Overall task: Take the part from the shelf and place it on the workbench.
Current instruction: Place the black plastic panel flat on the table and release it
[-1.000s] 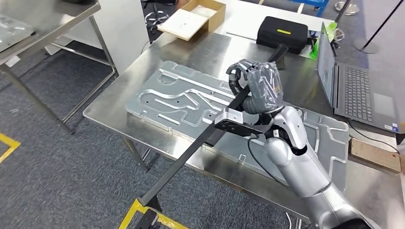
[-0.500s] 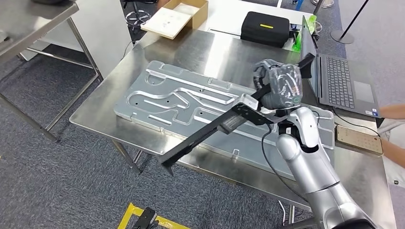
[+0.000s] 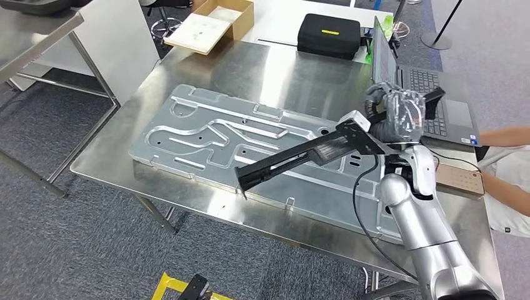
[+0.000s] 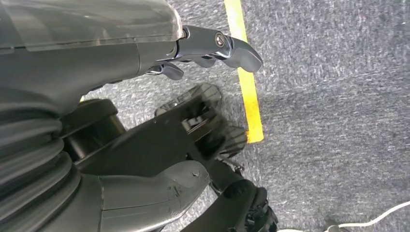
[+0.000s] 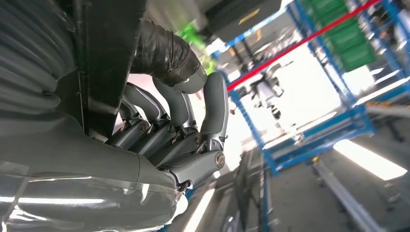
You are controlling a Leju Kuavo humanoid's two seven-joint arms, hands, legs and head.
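The right robot hand (image 3: 400, 115) is wrapped around a long black bar (image 3: 294, 161), the part, and holds it up in the air over the desk (image 3: 156, 75). In the right wrist view its dark fingers (image 5: 164, 130) are curled tight around the bar (image 5: 109, 58). The robot hand is at the right side of the desk, just in front of an open laptop (image 3: 431, 106). The bar slants down from the hand toward the left and the near side. Its low end hangs over a big flat metal plate (image 3: 206, 134) with grooves cut in it, and I cannot tell if it touches the plate. The plate lies flat and covers most of the desk.

The left robot hand (image 4: 145, 58) hangs down over grey carpet (image 4: 338, 96) with a yellow line (image 4: 246, 82) on it. Its fingers are a little bent and apart, and it holds nothing.

At the far side of the desk there is a black case (image 3: 329, 34) and an open cardboard box (image 3: 212, 24). A person's arm (image 3: 506, 137) reaches in from the right, beside the laptop. A brown flat thing (image 3: 459, 178) lies on the desk near that arm.
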